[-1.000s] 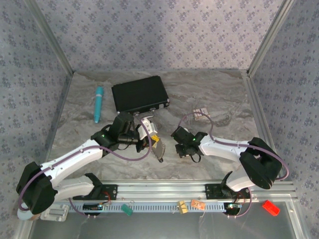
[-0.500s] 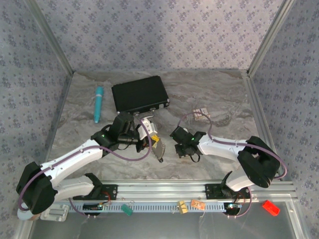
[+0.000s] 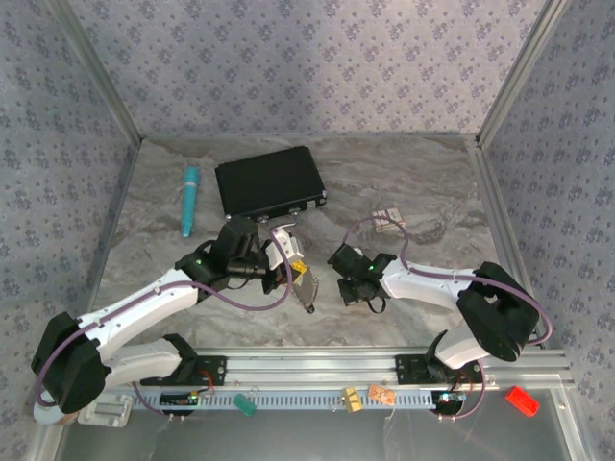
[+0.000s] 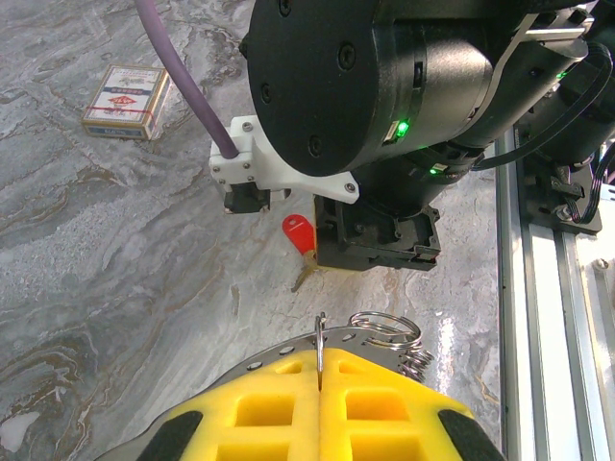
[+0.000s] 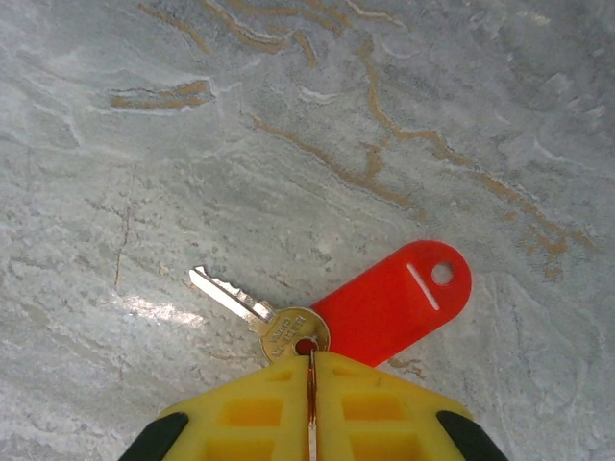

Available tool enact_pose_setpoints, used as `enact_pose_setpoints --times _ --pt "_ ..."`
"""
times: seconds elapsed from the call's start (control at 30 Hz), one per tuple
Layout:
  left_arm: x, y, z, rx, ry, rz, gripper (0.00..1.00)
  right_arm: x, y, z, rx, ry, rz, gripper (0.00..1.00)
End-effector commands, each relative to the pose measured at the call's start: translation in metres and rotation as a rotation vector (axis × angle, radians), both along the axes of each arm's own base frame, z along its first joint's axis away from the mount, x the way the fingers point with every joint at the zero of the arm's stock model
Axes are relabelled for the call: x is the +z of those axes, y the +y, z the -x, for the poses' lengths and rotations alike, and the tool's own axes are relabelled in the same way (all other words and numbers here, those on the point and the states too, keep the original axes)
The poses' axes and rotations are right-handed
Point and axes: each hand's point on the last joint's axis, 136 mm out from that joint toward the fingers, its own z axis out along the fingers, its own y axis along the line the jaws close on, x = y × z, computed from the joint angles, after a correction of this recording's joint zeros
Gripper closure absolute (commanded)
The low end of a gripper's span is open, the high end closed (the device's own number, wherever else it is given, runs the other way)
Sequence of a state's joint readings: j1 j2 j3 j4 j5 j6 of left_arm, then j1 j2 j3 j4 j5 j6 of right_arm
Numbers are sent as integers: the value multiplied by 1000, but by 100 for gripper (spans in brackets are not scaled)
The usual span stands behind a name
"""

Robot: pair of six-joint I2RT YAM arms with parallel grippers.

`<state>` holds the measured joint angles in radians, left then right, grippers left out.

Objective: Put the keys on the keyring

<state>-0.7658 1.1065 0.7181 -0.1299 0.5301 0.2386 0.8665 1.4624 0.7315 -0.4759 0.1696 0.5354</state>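
Nothing shifts on the left, where the left gripper [image 4: 319,375] stays shut on the keyring's [image 4: 382,327] wire ring, seemingly presenting it for threading; the right gripper [image 5: 310,389] has closed on the head of the key [image 5: 259,315] lying on the counter [image 5: 288,115], probably to lift it. Its red tag [image 5: 394,300] is blank; the head's stamping is too small to read.

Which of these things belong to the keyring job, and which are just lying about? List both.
Job: keyring, in the left tool; red-tagged key, in the right tool.
Lying about: black case, teal tube, card box.
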Motion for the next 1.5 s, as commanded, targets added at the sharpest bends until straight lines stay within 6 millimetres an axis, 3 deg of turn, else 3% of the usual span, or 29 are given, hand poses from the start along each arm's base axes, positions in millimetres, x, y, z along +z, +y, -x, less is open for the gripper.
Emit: enact_pose_setpoints --times 0.0,0.23,0.47,0.7,0.9,1.1,1.27,1.47 --pt "1 3 2 -4 -15 -4 100 3 0 -1 -13 0 19 93" --pt "1 3 1 -2 -17 -5 100 14 2 -3 -4 -28 3 100" --pt "2 3 0 4 -22 -1 100 56 7 -12 137 -198 -43 100" --pt "12 1 1 7 -10 35 100 123 27 -13 516 -490 -149 100" --pt "19 -1 5 3 37 57 100 163 47 13 904 -695 -202 100" --pt "21 -1 14 -18 75 71 100 174 50 26 1065 -756 -177 100" --pt "23 -4 20 -62 96 90 100 173 56 27 1097 -748 -159 100" --pt "24 -8 26 -104 123 105 100 177 55 -5 943 -780 -36 100"
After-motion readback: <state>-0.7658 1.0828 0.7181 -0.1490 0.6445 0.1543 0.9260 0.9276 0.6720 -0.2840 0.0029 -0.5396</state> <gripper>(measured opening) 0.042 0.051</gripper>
